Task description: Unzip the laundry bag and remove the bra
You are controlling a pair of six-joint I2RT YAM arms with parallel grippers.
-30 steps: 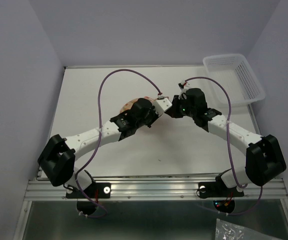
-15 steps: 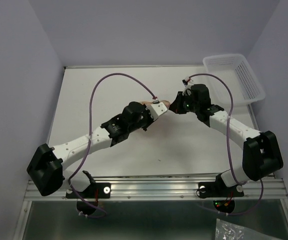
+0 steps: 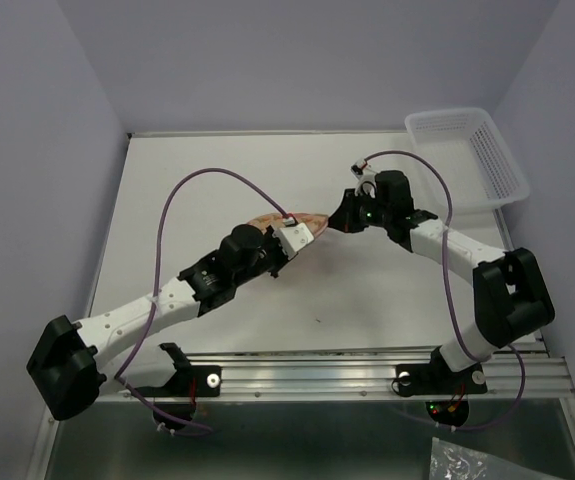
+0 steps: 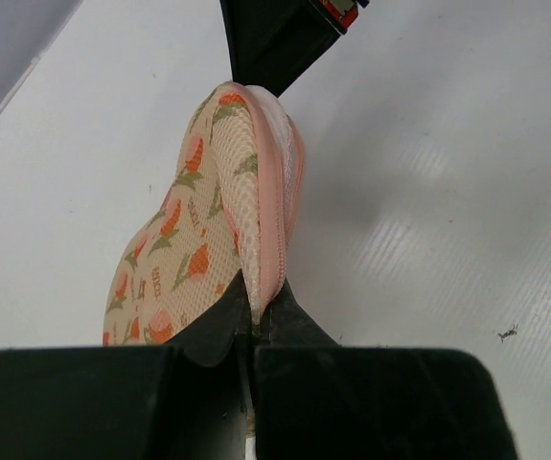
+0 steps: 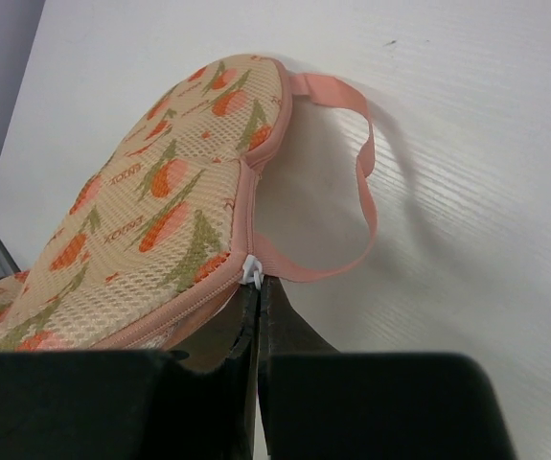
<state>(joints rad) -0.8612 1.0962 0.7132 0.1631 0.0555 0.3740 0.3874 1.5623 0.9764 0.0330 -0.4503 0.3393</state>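
The laundry bag (image 5: 160,211), centre frame, is open-weave mesh cloth, matt, with a printed face; its pink zip trim (image 4: 280,201) is smooth woven tape. The white table (image 5: 467,144) looks matt and finely ridged; the upper-right basket (image 3: 495,158) is translucent plastic lattice.

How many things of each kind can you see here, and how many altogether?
Pink laundry bag: 1
White basket: 1
Robot arms: 2, the left arm and the right arm
Total: 4
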